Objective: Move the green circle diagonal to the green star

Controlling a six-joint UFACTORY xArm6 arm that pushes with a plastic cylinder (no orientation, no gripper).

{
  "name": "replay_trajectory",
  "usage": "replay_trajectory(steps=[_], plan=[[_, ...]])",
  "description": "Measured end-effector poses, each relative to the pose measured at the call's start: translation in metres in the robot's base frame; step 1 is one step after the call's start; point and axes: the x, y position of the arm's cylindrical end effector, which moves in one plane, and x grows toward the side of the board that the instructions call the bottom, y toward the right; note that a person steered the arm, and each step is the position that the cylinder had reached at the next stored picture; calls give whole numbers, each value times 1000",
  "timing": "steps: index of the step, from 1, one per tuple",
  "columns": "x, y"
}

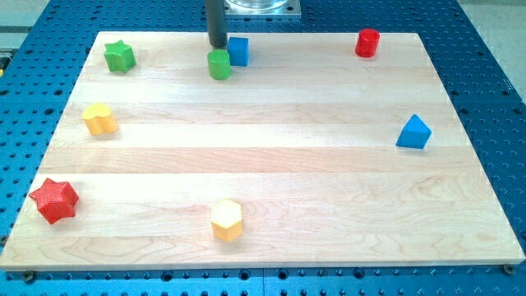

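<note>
Blocks are sitting scattered around the edges of the wooden board [263, 148], leaving its middle open for pushing. Going from the view's left: a red star [54, 200] is lying near the bottom corner, a yellow heart-like block [99, 119] is resting on the left edge above it, and the green star [119, 56] is sitting in the top-left corner. Further along, a yellow hexagon [227, 219] is lying near the bottom edge. Up at the top, the green circle [219, 64] is standing with a blue cube [238, 51] just beside it on the view's right. A red cylinder [367, 43] is sitting at the top right, and a blue triangle [413, 132] is lying near the right edge.

My tip [217, 46] is coming down just behind the green circle, on its top side, touching or very nearly touching it; I cannot tell which. There is no claw here to spread or pinch, only a bare rod. Judging by that placement, the rod is lining up to shove the circle toward the view's bottom, so it ends up diagonally below the green star, from which it is now sitting well apart, almost level.
</note>
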Motion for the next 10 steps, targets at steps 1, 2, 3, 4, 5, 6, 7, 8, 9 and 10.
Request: replay_trajectory(steps=[1, 2, 3, 4, 5, 6, 7, 8, 9, 10], plan=[[0, 19], [3, 33], [3, 37], [3, 40], [5, 44], [5, 45], [1, 37], [-10, 7], [-10, -21], [-10, -32]])
